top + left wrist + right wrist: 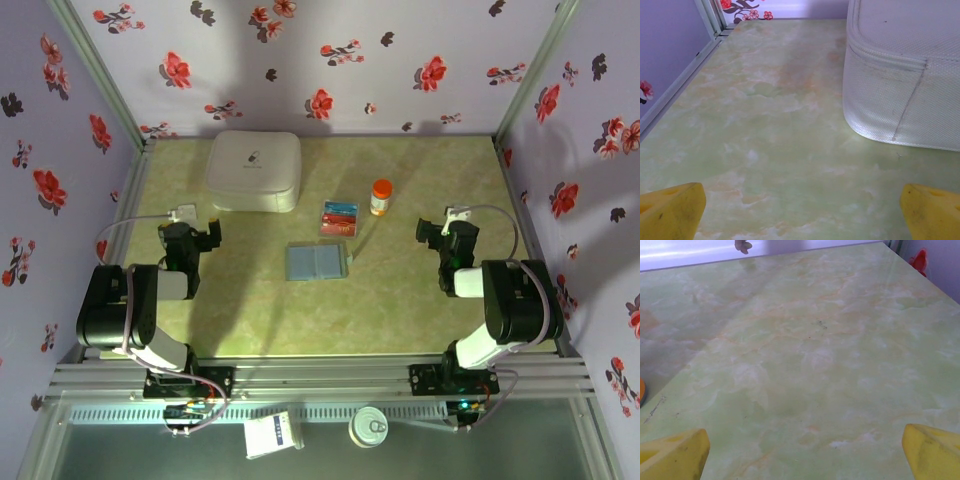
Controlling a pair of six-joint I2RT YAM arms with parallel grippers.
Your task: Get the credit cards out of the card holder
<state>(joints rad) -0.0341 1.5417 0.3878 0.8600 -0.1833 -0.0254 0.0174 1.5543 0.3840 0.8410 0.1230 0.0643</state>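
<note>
The card holder (318,261) lies flat on the middle of the table, blue-grey. Just beyond it the credit cards (339,216) rest on the table in a small red stack with blue-teal stripes. My left gripper (208,235) hovers left of the holder, well apart from it, and is open. In the left wrist view the left gripper (800,220) shows yellow fingertips (670,215) spread wide over bare table. My right gripper (430,232) stands right of the holder and is open too. In the right wrist view the right gripper (802,457) has nothing between its fingertips (935,452).
A white rounded box (255,170) sits at the back left, close ahead of the left gripper (905,75). An orange-capped bottle (381,196) stands right of the cards. Floral walls enclose the table (250,320) on three sides.
</note>
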